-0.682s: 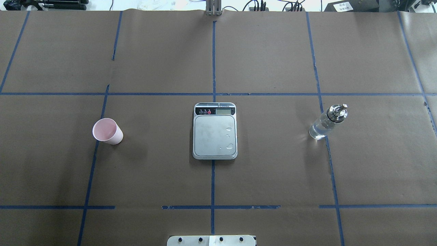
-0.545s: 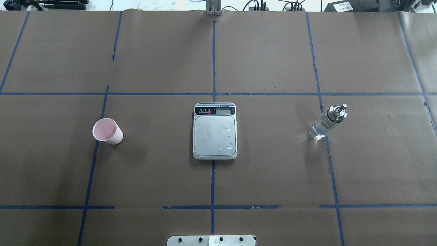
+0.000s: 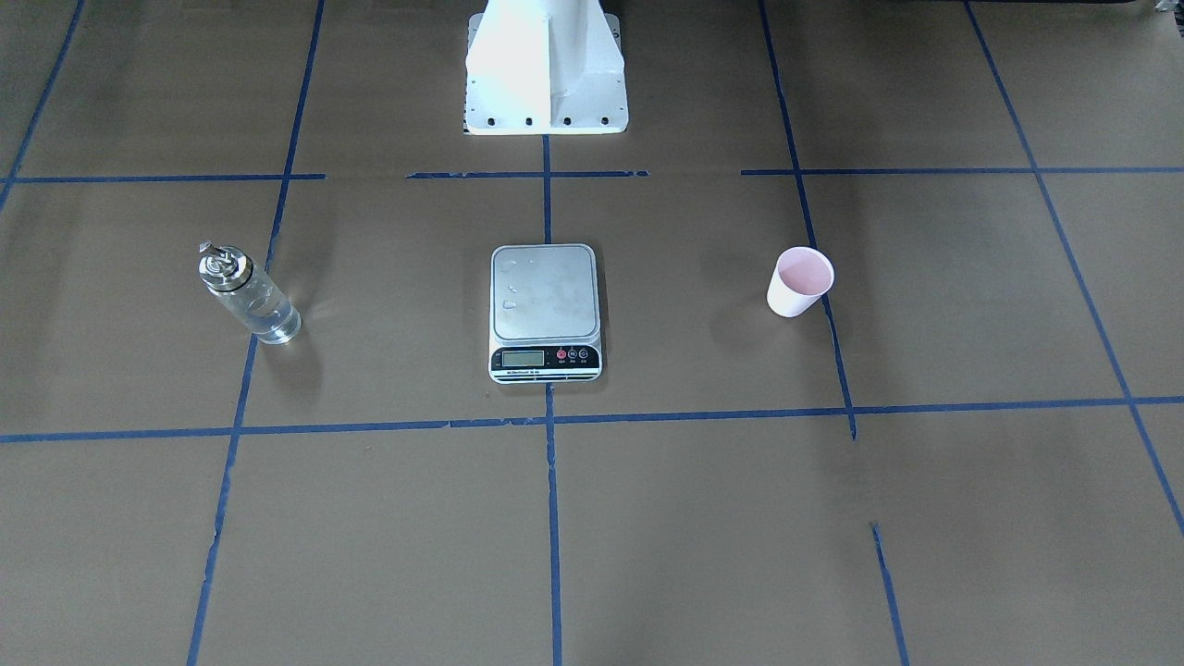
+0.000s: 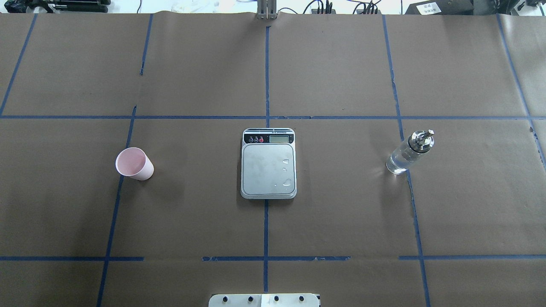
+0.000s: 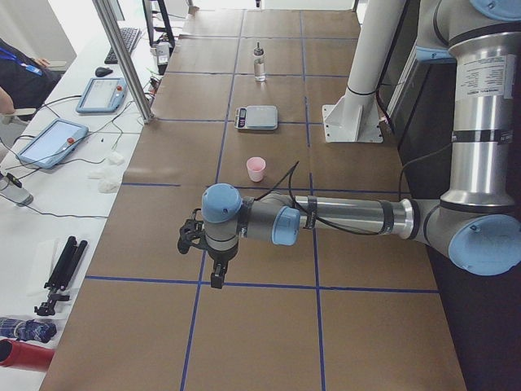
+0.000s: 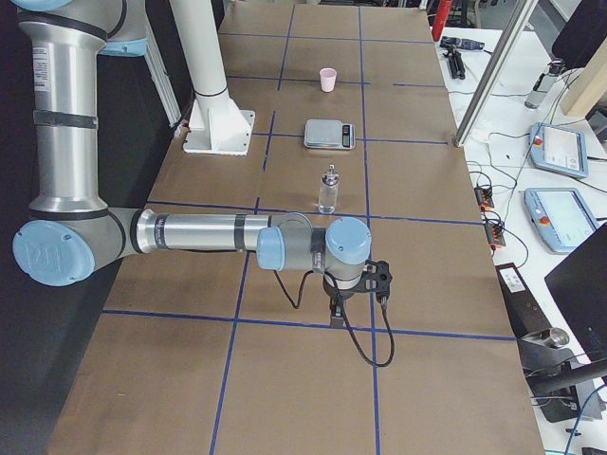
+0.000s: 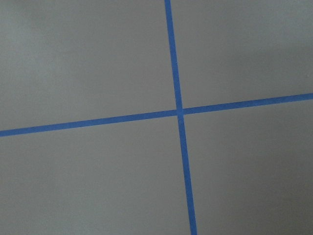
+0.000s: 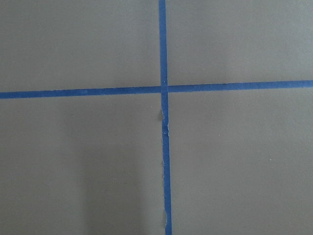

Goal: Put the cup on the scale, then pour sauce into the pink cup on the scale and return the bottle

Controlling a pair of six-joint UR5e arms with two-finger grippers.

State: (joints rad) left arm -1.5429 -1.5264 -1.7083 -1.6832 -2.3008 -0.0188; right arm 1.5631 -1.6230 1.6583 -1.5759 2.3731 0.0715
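Nearest you, at the table's left end, the left gripper (image 5: 216, 278) hangs over the brown paper (image 5: 269, 326); you cannot tell whether its jaws are parted. Beyond, well apart in a row, stand the cup (image 4: 135, 163), scale (image 4: 268, 164) and bottle (image 4: 408, 153). Farthest, the right gripper (image 6: 334, 311) is equally unreadable.

This is a robotics lab, set up as a test cell. The tabletop (image 4: 341, 64) is wrapped in brown paper and marked off by a blue tape grid (image 4: 266, 76). A silver-and-blue jointed robot arm (image 5: 350, 216) reaches over it, and a white pedestal (image 3: 546, 65) stands at 12 o'clock in the front-facing view. At 9 o'clock in the left-end view, a white bench (image 5: 32, 244) carries teach pendants (image 5: 50, 141), cables (image 5: 61, 213), a keyboard (image 5: 124, 41) and a folded tripod (image 5: 61, 273), beside an aluminium frame post (image 5: 124, 57).
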